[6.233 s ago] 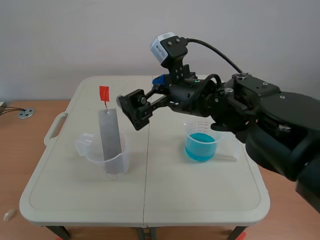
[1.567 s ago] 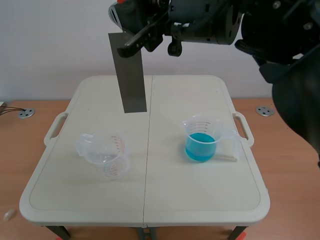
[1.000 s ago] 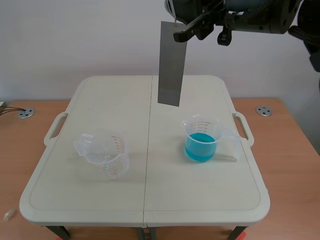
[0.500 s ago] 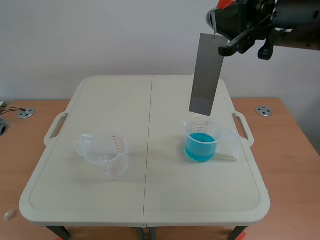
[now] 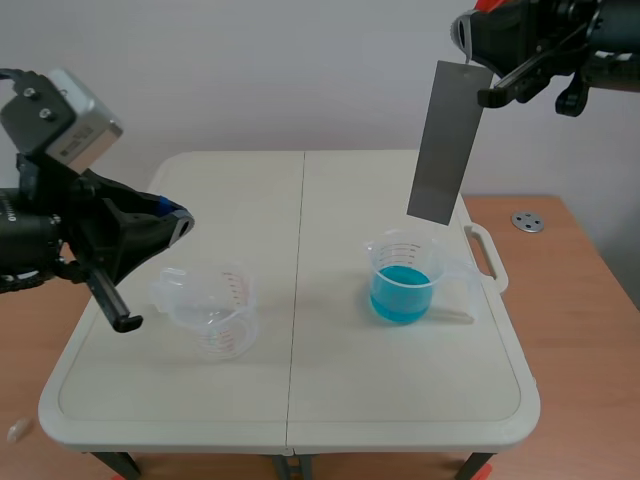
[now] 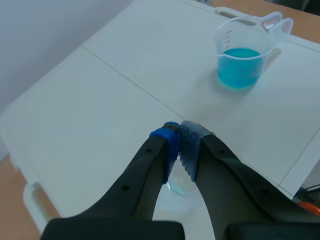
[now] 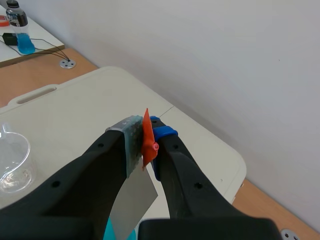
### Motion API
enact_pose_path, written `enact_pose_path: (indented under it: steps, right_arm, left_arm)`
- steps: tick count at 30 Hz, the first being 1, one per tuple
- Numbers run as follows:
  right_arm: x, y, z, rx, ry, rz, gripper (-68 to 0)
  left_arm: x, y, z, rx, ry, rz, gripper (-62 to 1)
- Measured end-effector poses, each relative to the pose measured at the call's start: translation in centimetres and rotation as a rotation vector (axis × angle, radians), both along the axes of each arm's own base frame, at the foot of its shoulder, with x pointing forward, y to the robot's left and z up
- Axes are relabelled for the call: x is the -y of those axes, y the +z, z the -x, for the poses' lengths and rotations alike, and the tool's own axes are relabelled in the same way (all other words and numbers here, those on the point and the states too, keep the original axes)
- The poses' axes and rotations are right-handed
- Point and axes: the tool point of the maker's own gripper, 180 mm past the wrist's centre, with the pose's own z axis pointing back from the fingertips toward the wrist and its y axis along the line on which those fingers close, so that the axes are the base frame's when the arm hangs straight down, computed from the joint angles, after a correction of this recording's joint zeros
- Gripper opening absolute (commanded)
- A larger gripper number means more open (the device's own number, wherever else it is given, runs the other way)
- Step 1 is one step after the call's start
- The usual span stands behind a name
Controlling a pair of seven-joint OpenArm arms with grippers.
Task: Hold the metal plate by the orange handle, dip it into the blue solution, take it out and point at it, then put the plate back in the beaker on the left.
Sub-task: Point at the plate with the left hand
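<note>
cream folding table (image 5: 300,400): clear beaker (image 5: 215,315) left, beaker of blue solution (image 5: 403,282) right (well apart)

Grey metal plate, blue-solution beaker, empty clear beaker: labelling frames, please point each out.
Grey metal plate (image 5: 449,140), scene view, middle of its face.
Beaker of blue solution (image 5: 402,295), scene view, front wall.
Empty clear beaker (image 5: 225,320), scene view, front wall.

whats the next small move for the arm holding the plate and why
Probably lower the right pincer so the metal plate sinks into the blue solution. The pincer is shut on the orange handle, and the plate hangs nearly upright with its lower edge just above the rim of the right beaker, not yet dipped.
</note>
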Motion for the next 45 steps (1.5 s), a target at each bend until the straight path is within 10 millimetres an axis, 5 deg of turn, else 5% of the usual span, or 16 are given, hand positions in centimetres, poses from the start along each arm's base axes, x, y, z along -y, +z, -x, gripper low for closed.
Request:
enact_pose_path:
  steps: [15, 27, 45]
  right_arm:
    - [0.0, 0.0, 0.0, 0.0, -0.001, 0.003, -66.2]
    - [0.0, 0.0, 0.0, 0.0, -0.001, 0.003, -66.2]
    - [0.0, 0.0, 0.0, 0.0, -0.001, 0.001, -66.2]
  left_arm:
    - [7.3, -3.1, -4.7, -0.044, -0.075, 0.03, -59.0]
    - [11.0, -4.9, -8.2, -0.034, -0.076, -0.02, -59.0]
    - [16.2, -4.1, -6.8, -0.045, -0.256, 0.005, -59.0]
